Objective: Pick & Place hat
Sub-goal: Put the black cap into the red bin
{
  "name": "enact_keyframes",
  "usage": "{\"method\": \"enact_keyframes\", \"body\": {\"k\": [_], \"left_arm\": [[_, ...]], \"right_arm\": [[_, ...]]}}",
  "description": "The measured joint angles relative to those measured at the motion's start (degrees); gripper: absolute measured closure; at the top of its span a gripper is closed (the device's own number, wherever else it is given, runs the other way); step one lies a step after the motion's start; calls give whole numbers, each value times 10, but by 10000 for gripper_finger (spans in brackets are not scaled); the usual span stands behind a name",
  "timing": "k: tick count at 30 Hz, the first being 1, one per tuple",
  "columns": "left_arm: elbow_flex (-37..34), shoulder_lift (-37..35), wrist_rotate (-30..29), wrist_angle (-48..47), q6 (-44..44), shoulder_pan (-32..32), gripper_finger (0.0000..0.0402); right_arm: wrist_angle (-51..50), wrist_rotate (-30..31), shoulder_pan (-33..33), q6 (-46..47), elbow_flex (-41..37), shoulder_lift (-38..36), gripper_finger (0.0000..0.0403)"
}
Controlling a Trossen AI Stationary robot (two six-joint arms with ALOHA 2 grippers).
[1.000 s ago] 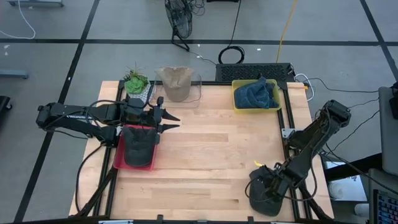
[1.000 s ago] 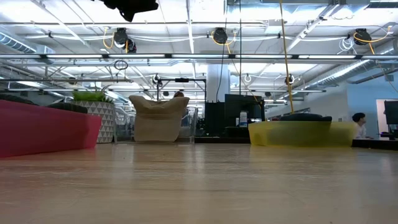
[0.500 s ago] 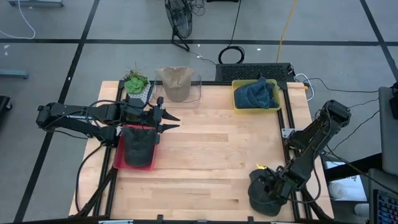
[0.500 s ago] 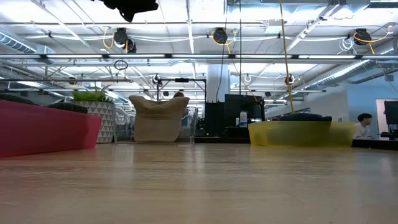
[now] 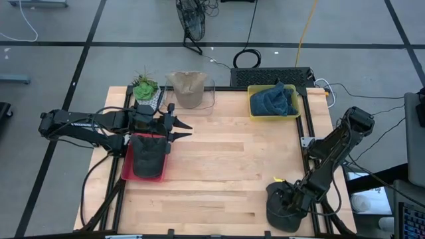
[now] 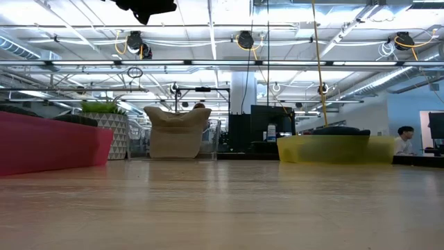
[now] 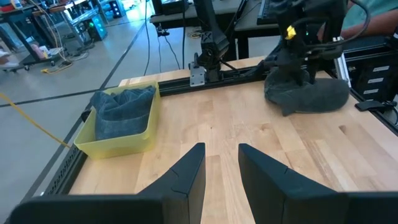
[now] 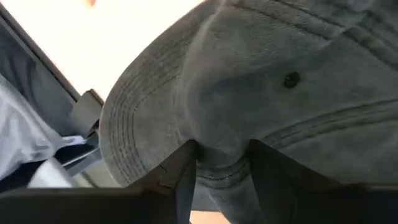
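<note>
Right gripper [image 8: 217,163] jaws closing on the grey hat [image 5: 282,207], which sits at the table's lower-right corner in the high view. Left gripper [image 5: 182,129] jaws parted, holding nothing, hovering at the upper-right edge of the red tray [image 5: 126,169], left of frame. A dark hat [image 5: 147,159] lies in that tray. Yellow bin [image 5: 254,113] with blue cloth [image 5: 273,99] at upper right.

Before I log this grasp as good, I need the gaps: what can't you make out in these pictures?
- High view: the right gripper sits on the dark hat; arm and hat hide the fingers' bite.
- Right wrist view: the hat fills most of the frame, hiding much of the table.
- Low view: the red bin wall hides its contents.
- Low view: the left gripper is cut off by the top edge.
</note>
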Motion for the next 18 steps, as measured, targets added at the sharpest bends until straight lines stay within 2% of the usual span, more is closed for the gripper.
{"method": "enact_keyframes", "body": {"k": [3,7,10,14,18], "left_arm": [[0,0,0,0,0,0,293],[0,0,0,0,2,0,293],[0,0,0,0,2,0,293],[0,0,0,0,2,0,293],[0,0,0,1,2,0,293]], "right_arm": [[45,-1,5,16,-24,0,280],[55,-20,5,17,-34,0,296],[55,-30,5,9,-34,0,325],[58,-31,0,-15,-34,0,385],[64,-31,-17,-38,-34,-2,392]]}}
